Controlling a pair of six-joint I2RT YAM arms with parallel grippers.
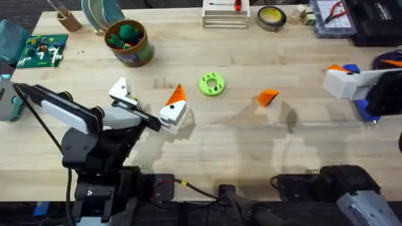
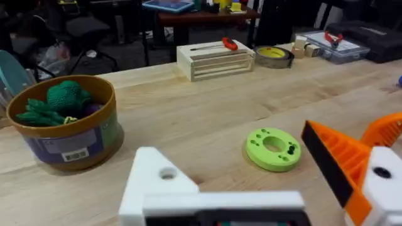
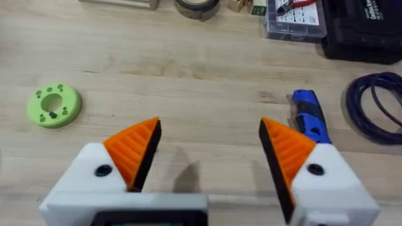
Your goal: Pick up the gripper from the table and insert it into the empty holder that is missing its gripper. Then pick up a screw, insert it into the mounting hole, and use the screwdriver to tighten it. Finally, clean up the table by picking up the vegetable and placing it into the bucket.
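Small orange ribbed plastic wedge gripper (image 1: 268,97) lies loose; right gripper (image 3: 207,150) spread wide, left gripper (image 1: 149,103) spread too w/ one bare white holder block (image 2: 154,179). Risk: skewed grab, wedge skids.

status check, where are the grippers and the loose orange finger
Left gripper open, one holder bare. Right gripper open, empty, beside the blue screwdriver. Orange finger loose on the table; green ring lies between it and the left gripper.

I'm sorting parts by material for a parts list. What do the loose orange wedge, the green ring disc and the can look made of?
The orange wedge looks like matte printed plastic, though its surface detail is too small to be sure. The green ring disc seems matte plastic too: uniform colour, molded holes. The can appears to be metal wrapped in a paper label, judging by its thin rim and printed barcode.
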